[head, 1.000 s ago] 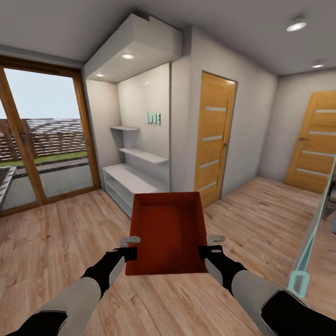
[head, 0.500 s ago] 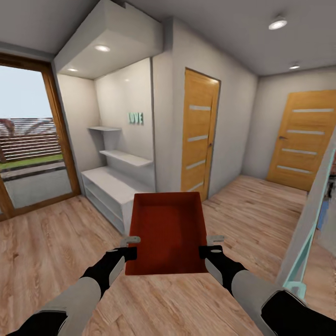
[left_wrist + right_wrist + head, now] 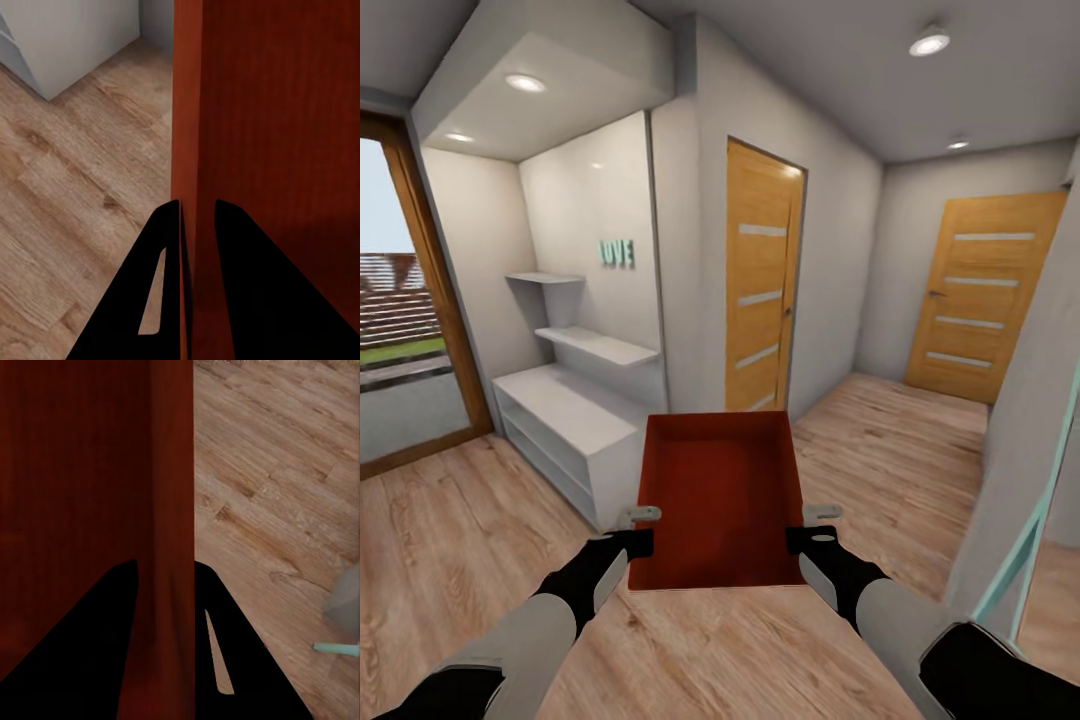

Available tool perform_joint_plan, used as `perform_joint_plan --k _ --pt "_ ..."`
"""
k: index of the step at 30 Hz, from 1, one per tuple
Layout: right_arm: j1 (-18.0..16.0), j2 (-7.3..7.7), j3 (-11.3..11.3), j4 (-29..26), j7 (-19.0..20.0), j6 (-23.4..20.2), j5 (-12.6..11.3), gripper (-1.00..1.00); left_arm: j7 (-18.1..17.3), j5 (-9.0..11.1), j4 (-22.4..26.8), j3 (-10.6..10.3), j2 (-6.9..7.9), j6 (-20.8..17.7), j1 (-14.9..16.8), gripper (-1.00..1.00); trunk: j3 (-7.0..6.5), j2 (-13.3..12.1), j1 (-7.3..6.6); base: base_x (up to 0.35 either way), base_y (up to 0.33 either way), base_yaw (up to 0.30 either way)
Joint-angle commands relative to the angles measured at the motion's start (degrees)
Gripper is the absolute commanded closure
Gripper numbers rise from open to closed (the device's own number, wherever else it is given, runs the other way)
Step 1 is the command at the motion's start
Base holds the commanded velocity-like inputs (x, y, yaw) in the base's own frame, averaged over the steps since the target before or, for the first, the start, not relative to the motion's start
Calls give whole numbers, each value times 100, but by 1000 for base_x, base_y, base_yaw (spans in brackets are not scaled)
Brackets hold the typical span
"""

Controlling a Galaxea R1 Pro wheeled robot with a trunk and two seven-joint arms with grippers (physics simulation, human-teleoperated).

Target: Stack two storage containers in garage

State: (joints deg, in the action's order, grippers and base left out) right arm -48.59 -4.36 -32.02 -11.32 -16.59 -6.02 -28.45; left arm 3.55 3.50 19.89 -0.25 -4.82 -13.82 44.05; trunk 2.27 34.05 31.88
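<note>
An orange-red storage container (image 3: 717, 498), open top up and level, is carried in front of the robot above the wood-plank floor (image 3: 480, 540). The left gripper (image 3: 640, 530) is clamped on the container's left wall, one finger (image 3: 161, 292) outside and one inside, as the left wrist view shows. The right gripper (image 3: 807, 527) is clamped on its right wall in the same manner, the wall pinched between its fingers (image 3: 225, 660). The container looks empty.

Just beyond the container stands a low white shelf unit (image 3: 565, 420) in a wall niche bearing the word LOVE (image 3: 616, 252). Past the container and slightly right is a closed wooden door (image 3: 760, 280); farther right of it, at the end of a short passage, is a second wooden door (image 3: 975, 295).

The step in hand seems to be transport toward the garage, with no concrete in sight yet. To do it well, keep both arms at equal height and spacing so the thin walls neither bend nor slip, hold the container level, and steer the base clear of the shelf unit's corner and the wall edges.
</note>
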Motion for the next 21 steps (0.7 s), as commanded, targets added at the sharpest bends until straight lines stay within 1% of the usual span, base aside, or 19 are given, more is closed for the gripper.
perform_joint_plan --k 1,14,17,21 --pt "-1 3 -150 -1 138 -39 -196 100 58 -8 43 33 -1 -16 7 100 11 10 6 324 0 -2" --pt "-1 4 -152 -1 138 -35 -196 100 58 -8 43 33 -1 -16 7 100 11 10 6 324 0 -5" --pt "-1 3 -149 -1 135 -32 -195 100 58 -8 42 33 -1 -16 7 100 11 10 6 324 0 -161" --pt "-1 5 -147 -1 137 -33 -196 100 58 -8 42 33 -1 -16 7 100 11 10 6 324 0 -240"
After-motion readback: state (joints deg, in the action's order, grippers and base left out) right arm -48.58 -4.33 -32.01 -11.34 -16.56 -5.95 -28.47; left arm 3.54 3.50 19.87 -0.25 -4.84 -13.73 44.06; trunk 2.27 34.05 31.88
